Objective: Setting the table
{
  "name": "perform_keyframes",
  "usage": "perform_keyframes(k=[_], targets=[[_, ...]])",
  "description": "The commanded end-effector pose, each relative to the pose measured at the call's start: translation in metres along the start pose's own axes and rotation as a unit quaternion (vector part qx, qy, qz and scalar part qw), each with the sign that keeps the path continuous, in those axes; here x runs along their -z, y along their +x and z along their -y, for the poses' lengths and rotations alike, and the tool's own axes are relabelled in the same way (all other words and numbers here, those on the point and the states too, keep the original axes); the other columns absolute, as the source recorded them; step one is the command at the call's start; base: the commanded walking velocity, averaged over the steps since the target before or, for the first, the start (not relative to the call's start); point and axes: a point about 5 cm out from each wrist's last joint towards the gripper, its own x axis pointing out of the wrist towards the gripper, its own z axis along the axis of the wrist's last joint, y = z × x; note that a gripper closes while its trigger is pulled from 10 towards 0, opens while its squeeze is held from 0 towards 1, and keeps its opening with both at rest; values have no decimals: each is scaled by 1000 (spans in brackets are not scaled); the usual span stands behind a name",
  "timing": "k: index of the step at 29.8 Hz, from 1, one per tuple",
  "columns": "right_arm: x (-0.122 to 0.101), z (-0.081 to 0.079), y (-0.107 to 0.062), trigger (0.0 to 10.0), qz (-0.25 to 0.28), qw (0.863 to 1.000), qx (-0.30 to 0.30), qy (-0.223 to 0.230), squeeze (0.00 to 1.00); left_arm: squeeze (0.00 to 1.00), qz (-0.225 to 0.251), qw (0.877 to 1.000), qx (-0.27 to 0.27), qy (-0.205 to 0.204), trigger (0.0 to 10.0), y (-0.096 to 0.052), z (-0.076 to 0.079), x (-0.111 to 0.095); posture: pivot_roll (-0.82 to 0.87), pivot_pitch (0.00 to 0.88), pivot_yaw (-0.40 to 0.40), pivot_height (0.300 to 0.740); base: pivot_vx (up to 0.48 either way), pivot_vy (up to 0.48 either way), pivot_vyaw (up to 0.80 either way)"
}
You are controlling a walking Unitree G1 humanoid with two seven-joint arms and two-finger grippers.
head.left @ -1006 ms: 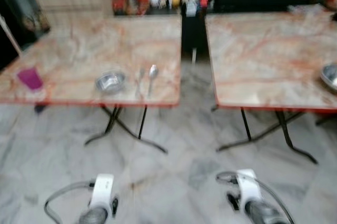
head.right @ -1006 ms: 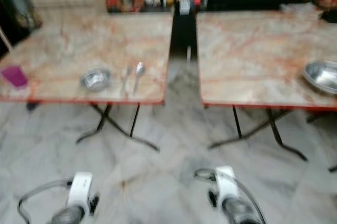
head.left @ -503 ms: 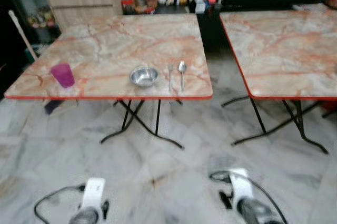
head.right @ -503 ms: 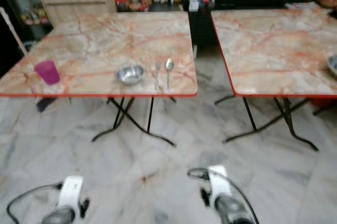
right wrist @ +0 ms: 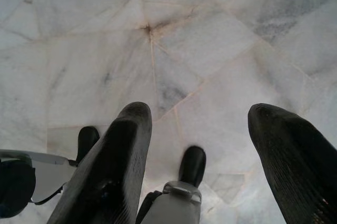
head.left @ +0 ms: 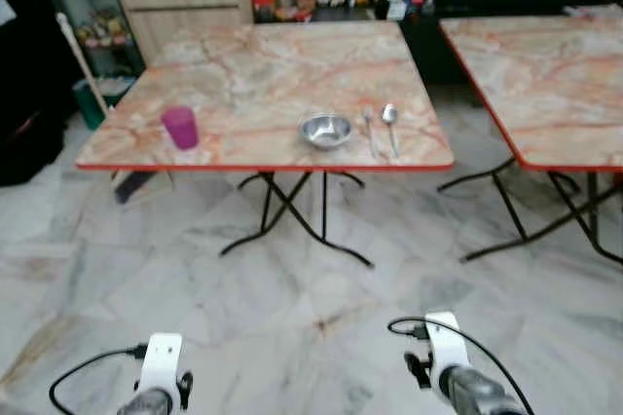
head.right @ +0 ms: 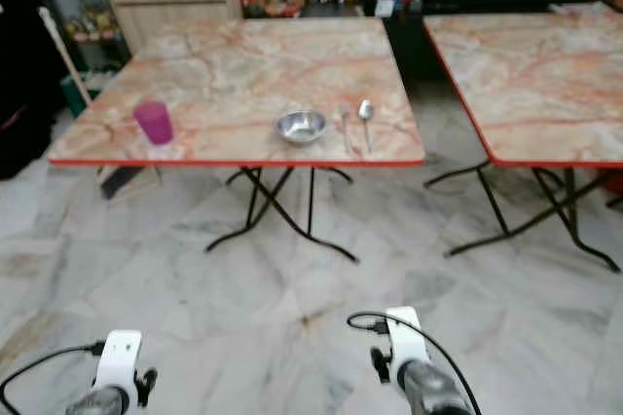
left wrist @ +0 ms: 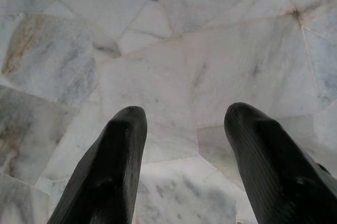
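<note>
I see a table [head.left: 263, 74] ahead. On it a cup [head.left: 180, 128] sits to the left, a bowl [head.left: 325, 131] in the middle, then a fork [head.left: 370, 132] and a spoon [head.left: 390, 126] right of it. Another table [head.left: 545, 74] stands further right.

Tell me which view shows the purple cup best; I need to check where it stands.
The left eye view: the purple cup stands upright near the left front corner of the table, well left of the steel bowl. The right eye view shows the same. Both wrist views look down at marble floor.
</note>
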Motion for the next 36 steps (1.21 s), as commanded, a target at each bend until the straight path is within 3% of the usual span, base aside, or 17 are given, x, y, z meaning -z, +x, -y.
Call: perform_keyframes(k=[1,36], targets=[[-4,5,-1,10000,7,1000,6,3,0,0,3,1000,6,-6,10000,0,4,0,-7,0,47,740,0,0,0],[-4,6,-1,10000,5,1000,5,-2,0,0,7,1000,11,-7,10000,0,14,0,-8,0,44,740,285,0,0]])
